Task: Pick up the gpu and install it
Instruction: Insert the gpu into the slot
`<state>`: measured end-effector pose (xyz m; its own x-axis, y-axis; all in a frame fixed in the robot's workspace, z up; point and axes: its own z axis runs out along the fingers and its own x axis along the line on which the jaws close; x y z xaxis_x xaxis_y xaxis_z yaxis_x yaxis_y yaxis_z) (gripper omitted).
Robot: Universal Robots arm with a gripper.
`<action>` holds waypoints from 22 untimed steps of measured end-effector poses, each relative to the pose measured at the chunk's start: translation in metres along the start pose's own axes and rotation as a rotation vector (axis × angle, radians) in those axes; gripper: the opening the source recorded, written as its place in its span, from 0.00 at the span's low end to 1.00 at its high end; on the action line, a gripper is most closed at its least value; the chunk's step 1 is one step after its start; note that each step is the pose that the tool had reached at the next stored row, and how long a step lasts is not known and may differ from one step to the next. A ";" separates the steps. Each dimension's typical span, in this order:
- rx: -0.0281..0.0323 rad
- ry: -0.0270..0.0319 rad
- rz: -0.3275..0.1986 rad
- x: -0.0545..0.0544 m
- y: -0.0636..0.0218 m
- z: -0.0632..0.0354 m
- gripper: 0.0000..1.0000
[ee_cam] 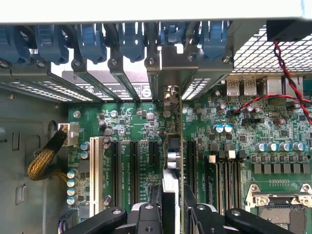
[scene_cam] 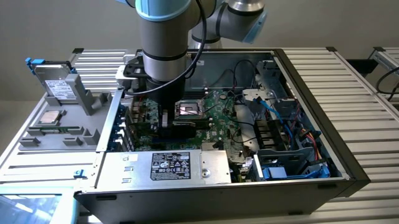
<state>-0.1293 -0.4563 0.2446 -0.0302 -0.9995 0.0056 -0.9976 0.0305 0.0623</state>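
Clamping the gpu (ee_cam: 174, 155) in the gripper (ee_cam: 171, 199), edge-on over the motherboard (ee_cam: 273, 122) slots, silver bracket toward the blue clips (ee_cam: 131, 39), inside the open case (scene_cam: 299, 196), toward the exterior view's left.

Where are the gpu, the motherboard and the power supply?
gpu (ee_cam: 174, 151), wrist view, the card's edge facing the camera.
motherboard (ee_cam: 127, 127), wrist view, green board above the expansion slots.
power supply (scene_cam: 171, 165), exterior view, its black label.

It was a robotics lab bench: a ribbed silver aluminium-slat table (scene_cam: 367, 98) carried an open black desktop computer case (scene_cam: 218, 203) around the gripper (scene_cam: 163, 122), and a grey moulded parts fixture (scene_cam: 62, 140) holding a silver hard drive (scene_cam: 59, 86) sat outside the case, toward the exterior view's left.
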 end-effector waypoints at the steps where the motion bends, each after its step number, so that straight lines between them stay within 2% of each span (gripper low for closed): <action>1: 0.0000 0.0000 0.000 0.000 0.0000 0.0000 0.28; 12: -0.0001 0.0006 -0.010 0.001 -0.0009 -0.0001 0.28; 15: -0.0030 0.0009 -0.014 0.001 -0.0015 -0.0008 0.28; 22: -0.0031 0.0011 -0.016 0.001 -0.0013 -0.0008 0.28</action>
<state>-0.1280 -0.4575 0.2453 -0.0146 -0.9999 0.0057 -0.9977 0.0149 0.0655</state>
